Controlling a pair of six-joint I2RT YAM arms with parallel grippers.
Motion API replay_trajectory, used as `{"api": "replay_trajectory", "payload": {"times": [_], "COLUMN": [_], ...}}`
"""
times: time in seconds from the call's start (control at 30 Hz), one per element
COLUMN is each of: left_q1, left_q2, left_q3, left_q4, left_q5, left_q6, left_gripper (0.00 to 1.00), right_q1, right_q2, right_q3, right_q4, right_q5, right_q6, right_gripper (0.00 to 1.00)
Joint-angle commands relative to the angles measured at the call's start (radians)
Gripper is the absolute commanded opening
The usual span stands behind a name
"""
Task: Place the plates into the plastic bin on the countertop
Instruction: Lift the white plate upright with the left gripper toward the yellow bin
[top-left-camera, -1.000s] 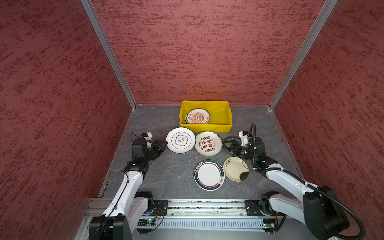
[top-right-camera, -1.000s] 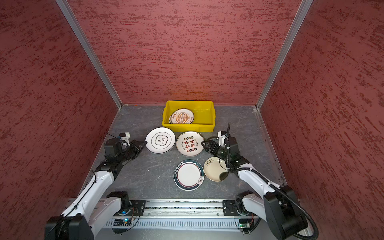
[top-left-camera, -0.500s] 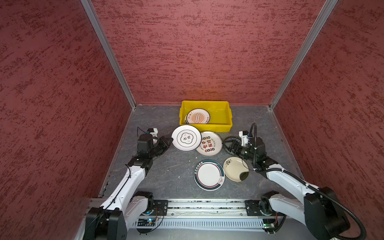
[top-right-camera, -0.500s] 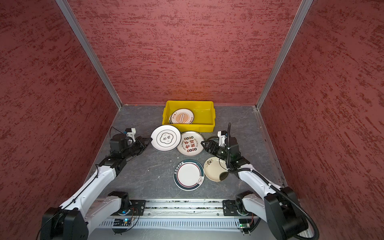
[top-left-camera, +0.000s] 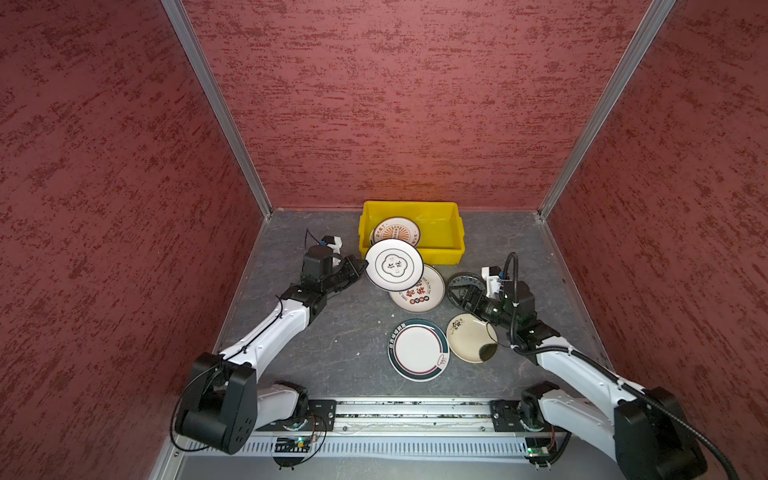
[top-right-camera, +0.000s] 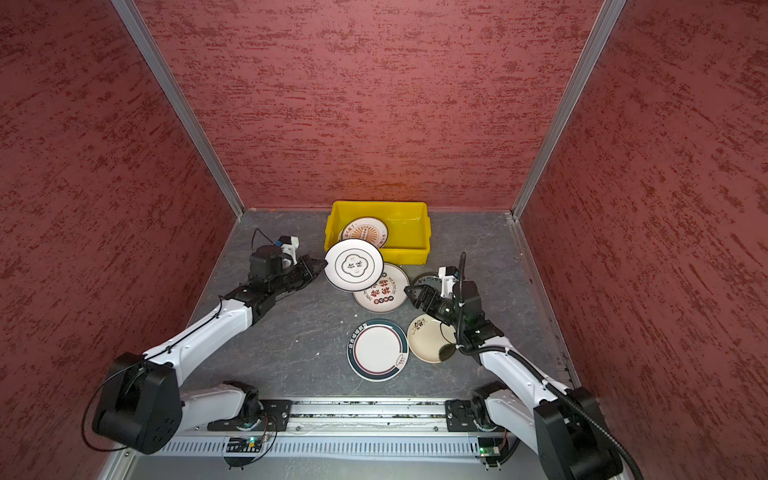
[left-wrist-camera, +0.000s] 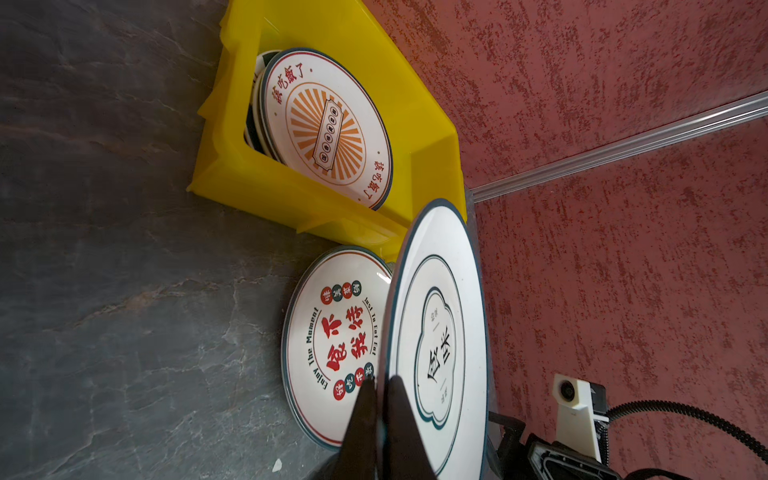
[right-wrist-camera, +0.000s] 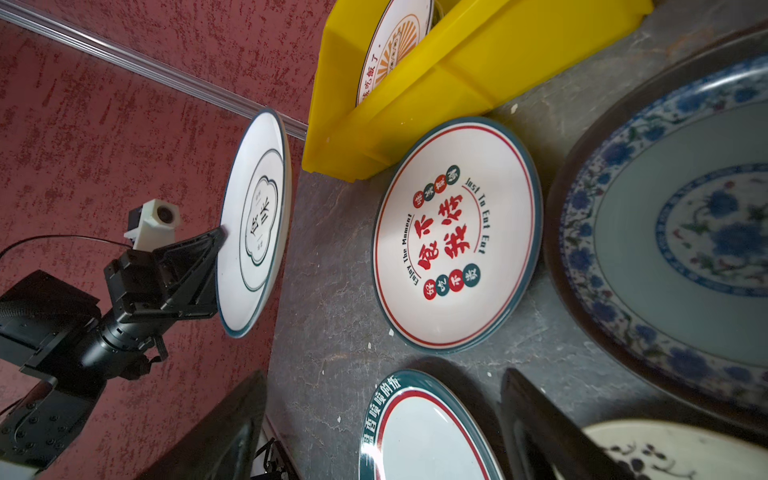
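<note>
Carried toward the bin (top-left-camera: 444, 254), white plate (top-left-camera: 394, 264) faces up, rim clamped by left pincer (top-left-camera: 362, 266); right pincer (top-right-camera: 412, 297) gapes.

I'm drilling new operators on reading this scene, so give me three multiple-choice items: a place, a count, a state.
1. The orange-sunburst round plate lies: A) in the yellow plastic bin B) outside it, face down C) held aloft.
2. Plates lying on the dark grey countertop: A) two B) four C) six.
3. The left gripper is: A) open, empty B) shut on the white quatrefoil-motif plate C) out of view.
Key: 1A, it tops the bin's stack. 2B: red-character plate, teal-banded plate, cream plate, blue-patterned plate. 3B, it pinches the rim.
</note>
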Motion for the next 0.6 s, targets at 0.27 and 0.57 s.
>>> {"api": "replay_trajectory", "payload": {"times": [0.27,0.57], "left_q1": [0.002,0.046], "left_q2": [0.246,0.459], "left_q3": [0.267,0.463], "left_q4": [0.056,0.019], "left_q5": [-0.031,0.017], "left_q6": [0.087,0.089], "left_gripper": [0.0,0.0], "right_q1": [-0.001,-0.001], "right_q2": [-0.047,-0.107], "right_q3": [-0.031,-0.068], "right_q4": [0.053,0.016], "right_q5": [0.031,0.039], "right_q6": [0.008,0.002], "right_gripper": [0.88,0.88]}}
